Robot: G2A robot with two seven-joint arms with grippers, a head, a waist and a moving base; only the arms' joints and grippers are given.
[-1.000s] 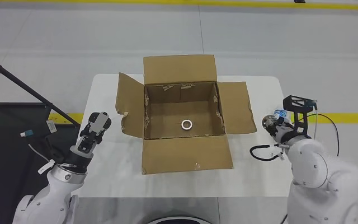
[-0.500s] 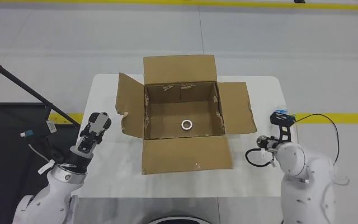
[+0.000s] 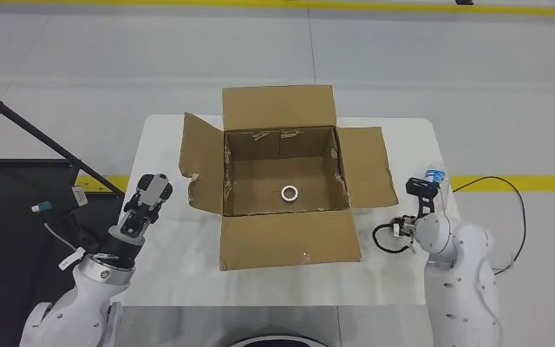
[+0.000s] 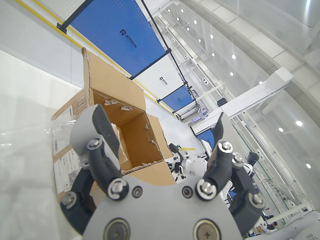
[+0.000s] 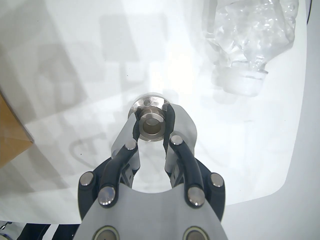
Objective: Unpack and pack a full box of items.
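Cardboard box (image 3: 279, 108) stands open, flaps torn, white ring (image 3: 290, 192) inside.

a pale grey smooth floor (image 3: 416, 61) spreads around a white rectangular table (image 3: 165, 143) with rounded corners. a yellow painted line (image 3: 260, 3) runs along the floor's far edge, and a second yellow floor stripe (image 3: 538, 183) lies beside the table's right side. a flat black panel (image 3: 26, 186) crossed by a thin black bar (image 3: 52, 146) sits at the table's left. in the left wrist view, blue and white wall panels (image 4: 112, 33) in black frames stand under a white beamed ceiling (image 4: 277, 76) dotted with small round lights (image 4: 233, 56).
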